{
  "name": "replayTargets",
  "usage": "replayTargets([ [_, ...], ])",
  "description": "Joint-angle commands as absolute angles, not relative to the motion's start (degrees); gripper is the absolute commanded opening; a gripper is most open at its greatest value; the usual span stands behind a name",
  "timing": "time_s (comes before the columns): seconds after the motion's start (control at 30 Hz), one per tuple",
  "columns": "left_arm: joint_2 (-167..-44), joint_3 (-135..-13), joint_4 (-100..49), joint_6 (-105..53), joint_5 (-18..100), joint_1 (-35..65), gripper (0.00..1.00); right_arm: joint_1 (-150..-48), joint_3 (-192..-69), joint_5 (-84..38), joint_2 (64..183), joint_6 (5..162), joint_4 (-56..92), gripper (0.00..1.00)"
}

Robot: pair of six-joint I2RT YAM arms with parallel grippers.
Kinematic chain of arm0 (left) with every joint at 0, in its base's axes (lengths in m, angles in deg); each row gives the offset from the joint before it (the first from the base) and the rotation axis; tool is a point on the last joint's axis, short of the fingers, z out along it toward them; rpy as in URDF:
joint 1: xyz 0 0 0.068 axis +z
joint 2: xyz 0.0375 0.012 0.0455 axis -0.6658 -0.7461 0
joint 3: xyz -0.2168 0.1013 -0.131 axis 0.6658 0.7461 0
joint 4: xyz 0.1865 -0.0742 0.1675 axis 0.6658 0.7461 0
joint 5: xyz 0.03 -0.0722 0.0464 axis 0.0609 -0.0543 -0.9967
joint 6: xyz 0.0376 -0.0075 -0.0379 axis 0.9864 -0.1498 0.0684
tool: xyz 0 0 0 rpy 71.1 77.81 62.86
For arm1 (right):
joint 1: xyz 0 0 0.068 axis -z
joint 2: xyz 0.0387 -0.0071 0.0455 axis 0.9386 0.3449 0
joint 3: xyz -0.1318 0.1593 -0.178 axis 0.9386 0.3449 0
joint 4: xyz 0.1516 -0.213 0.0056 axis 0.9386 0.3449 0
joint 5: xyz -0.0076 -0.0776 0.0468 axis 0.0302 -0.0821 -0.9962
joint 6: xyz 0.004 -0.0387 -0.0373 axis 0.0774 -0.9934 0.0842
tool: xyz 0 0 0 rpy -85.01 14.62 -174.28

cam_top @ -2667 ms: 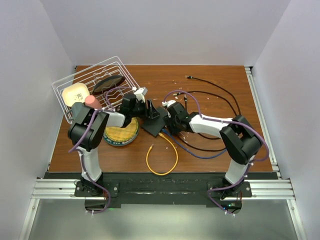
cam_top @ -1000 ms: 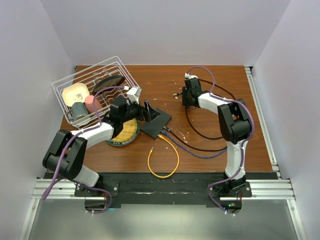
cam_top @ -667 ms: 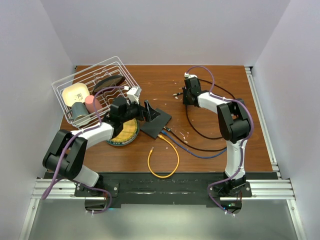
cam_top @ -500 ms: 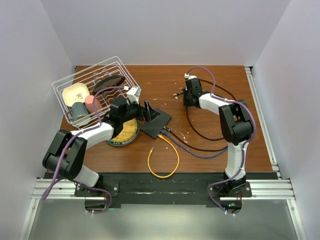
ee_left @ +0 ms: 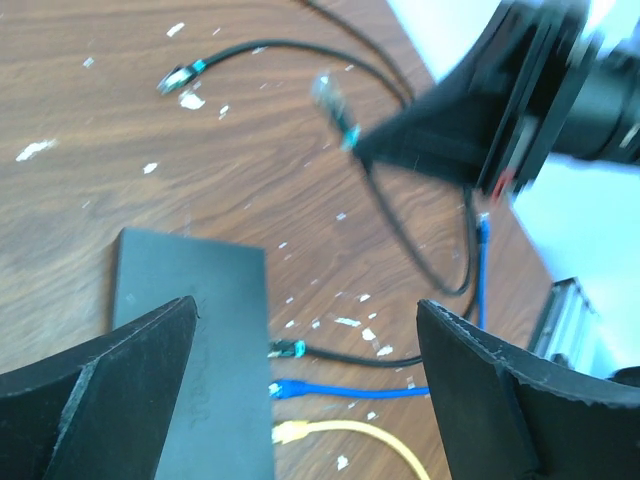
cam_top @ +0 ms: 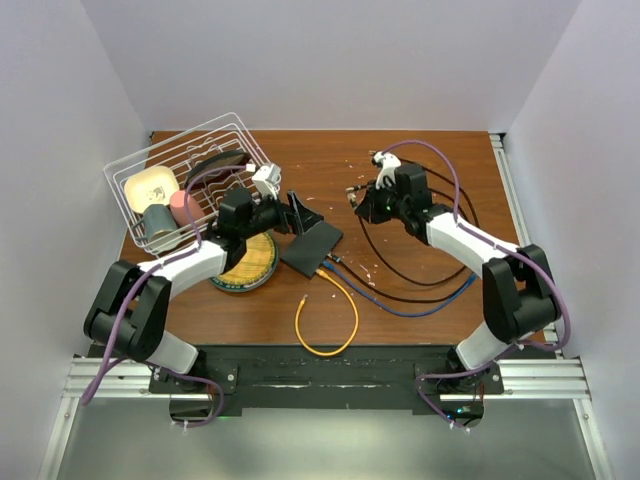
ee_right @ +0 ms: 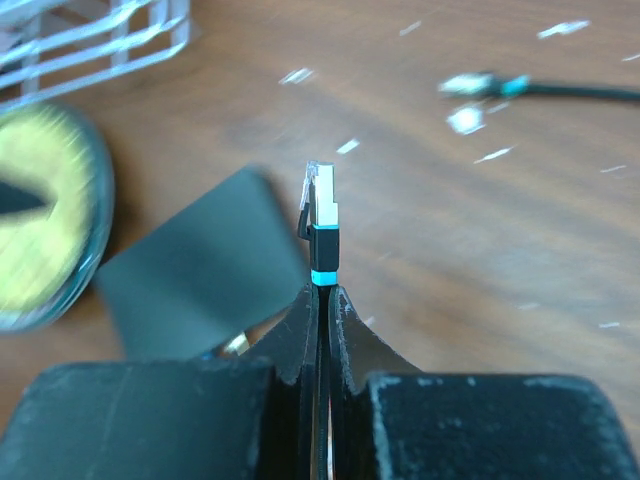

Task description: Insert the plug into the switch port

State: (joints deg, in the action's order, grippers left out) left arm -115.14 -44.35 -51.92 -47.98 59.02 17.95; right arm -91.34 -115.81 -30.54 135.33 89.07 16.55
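The right claw is clenched on the plug, whose tip juts past its fingertips; the cable behind is hidden. Beyond and left lies the black switch, blurred, its sockets unreadable. The left claw gapes, released, over the switch, its fingers cropped.

— What does everything stand on?
— A brown wooden table, grain showing, flecked with small white specks.
— And around it?
— A plain pale back wall and side walls of the same lilac-white close it in. An aluminium rail runs along the near edge, and a second rail runs up the right side. The light is soft and even.
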Motion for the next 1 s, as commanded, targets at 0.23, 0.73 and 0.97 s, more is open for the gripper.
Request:
replayTargets([
  [0.23,-117.9,-49.3,-61.2,-53.5,68.6,17.9,0.85,-92.1,-107.8,-53.1,124.6,87.0,10.9,0.0],
  [0.73,-121.9,-48.1,-74.5,-60.2,75.7,17.8,0.64,-92.3,-107.9,-62.6,125.1,87.8,8.3,0.0],
  [0.97,-124.8,-48.7,-77.4,-61.9,77.3,17.5,0.44,-92.7,-108.1,-63.2,125.1,88.5,7.7,0.0],
])
